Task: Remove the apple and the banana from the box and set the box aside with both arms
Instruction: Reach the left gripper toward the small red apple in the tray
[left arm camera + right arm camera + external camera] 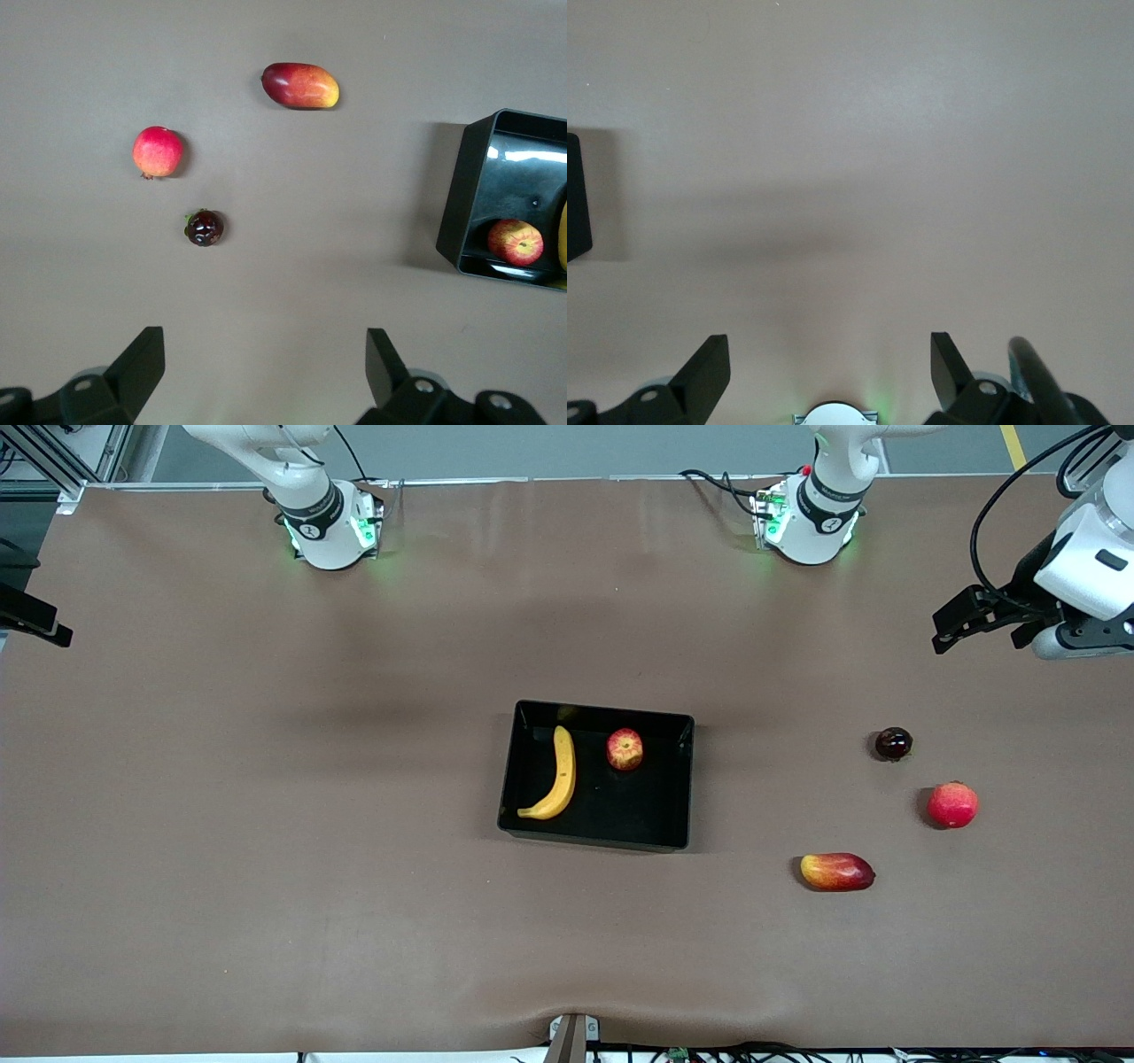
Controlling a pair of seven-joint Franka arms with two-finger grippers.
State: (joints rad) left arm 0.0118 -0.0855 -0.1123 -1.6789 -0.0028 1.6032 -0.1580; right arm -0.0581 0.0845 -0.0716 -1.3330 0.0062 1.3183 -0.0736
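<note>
With nothing yet removed, the banana [555, 775] and apple [625, 748] are seen lying in the box [656, 834] at mid-table, while the left gripper [266, 372] and right gripper [830, 372] are held high, spread wide and empty.

You have one black box [599, 828] on the table, and in it lie one banana [559, 773] and one apple [625, 748]. Loose on the brown tabletop you can count three more fruits: one pink-red round fruit [952, 804], one oblong red-and-yellow mango-like fruit [836, 871] and one small dark maroon fruit [893, 743]. That makes five fruits, plus two robot arms
</note>
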